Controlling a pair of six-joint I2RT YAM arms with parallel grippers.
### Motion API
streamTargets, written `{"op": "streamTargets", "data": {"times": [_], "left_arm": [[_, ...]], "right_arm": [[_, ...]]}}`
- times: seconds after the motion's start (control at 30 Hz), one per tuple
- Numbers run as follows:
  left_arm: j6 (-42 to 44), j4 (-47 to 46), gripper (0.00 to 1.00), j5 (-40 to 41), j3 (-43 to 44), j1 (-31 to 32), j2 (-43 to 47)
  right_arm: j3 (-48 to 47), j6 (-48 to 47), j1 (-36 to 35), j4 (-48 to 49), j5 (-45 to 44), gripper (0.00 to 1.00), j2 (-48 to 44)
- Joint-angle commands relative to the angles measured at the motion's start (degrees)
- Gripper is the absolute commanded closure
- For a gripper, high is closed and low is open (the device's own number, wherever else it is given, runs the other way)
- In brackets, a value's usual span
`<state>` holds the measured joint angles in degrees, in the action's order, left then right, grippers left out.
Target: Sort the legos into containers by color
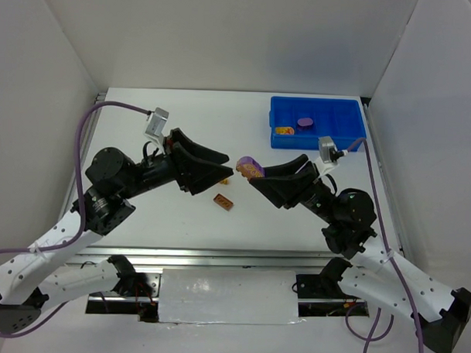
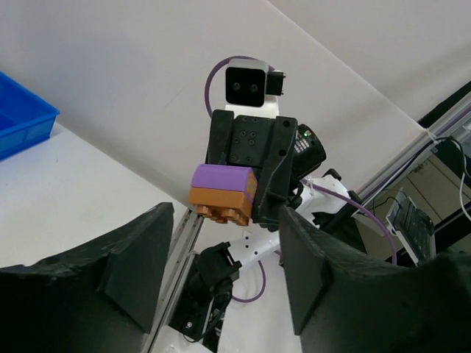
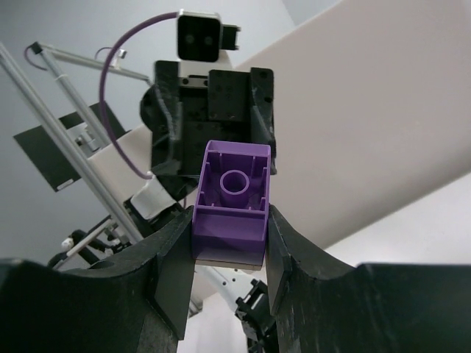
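Spanning the scene, the white table (image 1: pixel 141 220) carries the blue tray (image 1: pixel 338 116) at its far right corner. Inside the tray, toward its left end, lie a round purple piece (image 1: pixel 305 122) and a yellowish piece (image 1: pixel 284 131), which may be two; it is too small to tell.

Mid-table the arms meet nose to nose above the surface. The right gripper (image 3: pixel 229 246) is clamped on the side walls of a purple brick (image 3: pixel 232 198), with a brown-orange brick (image 2: pixel 221 208) stuck to it. The pair hangs in the air, left of the tray and well apart from it. The left gripper (image 2: pixel 228 257) has its jaws apart, touching nothing, with the pair just beyond them.

The step in hand, I judge, is pulling the two colors apart. The left fingers should close on the brown-orange half alone, clear of the seam and square to its flat sides. Then they should peel away while the right holds firm. A bite across the seam would lock both together.

The purple brick is a hollow square block with a round tube inside. The brown-orange one is flatter, with rounded studs on its free face. A loose brown-orange brick (image 1: pixel 224 201) lies on the table, on the near side of the grippers.
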<state>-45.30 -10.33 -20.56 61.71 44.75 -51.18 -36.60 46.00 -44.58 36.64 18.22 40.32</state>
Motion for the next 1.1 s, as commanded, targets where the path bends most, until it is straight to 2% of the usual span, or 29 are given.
{"op": "streamTargets", "data": {"times": [0.0, 0.1, 0.37, 0.5, 0.6, 0.67, 0.73, 0.77, 1.07], "left_arm": [[-1.1, -4.0, 0.30, -2.5, 2.3, -0.1, -1.1], [-1.7, -4.6, 0.38, -4.0, 3.0, -0.1, -2.9], [-1.7, -6.5, 0.42, -6.0, 2.4, -0.1, -2.1], [-1.7, -6.5, 0.56, -5.9, 2.5, -0.1, -2.5], [-1.8, -6.9, 0.71, -6.5, 2.7, -0.1, -3.0], [-1.9, -6.9, 0.71, -6.3, 2.8, -0.1, -3.1], [-1.8, -7.0, 0.65, -6.1, 2.7, -0.1, -3.2], [-1.8, -7.1, 0.59, -6.5, 2.9, -0.1, -3.3], [-1.5, -6.7, 0.53, -5.7, 3.1, -0.1, -3.1]], "right_arm": [[-2.3, -0.1, 0.2, 8.6, 3.6, 1.00, 1.3], [-3.7, -0.4, 0.2, 9.8, 4.3, 1.00, 3.7], [-5.1, -1.8, 0.2, 11.3, 2.3, 1.00, 6.1], [-5.1, -1.4, 0.2, 12.0, 2.9, 1.00, 7.0], [-4.6, -1.1, 0.2, 12.9, 2.9, 1.00, 7.2], [-4.8, -1.3, 0.3, 12.1, 3.1, 1.00, 7.3], [-5.1, -1.3, 0.2, 12.2, 3.6, 1.00, 7.4], [-5.2, -1.3, 0.2, 12.0, 3.8, 1.00, 7.6], [-5.0, -1.3, 0.3, 11.8, 4.1, 1.00, 8.0]]}}
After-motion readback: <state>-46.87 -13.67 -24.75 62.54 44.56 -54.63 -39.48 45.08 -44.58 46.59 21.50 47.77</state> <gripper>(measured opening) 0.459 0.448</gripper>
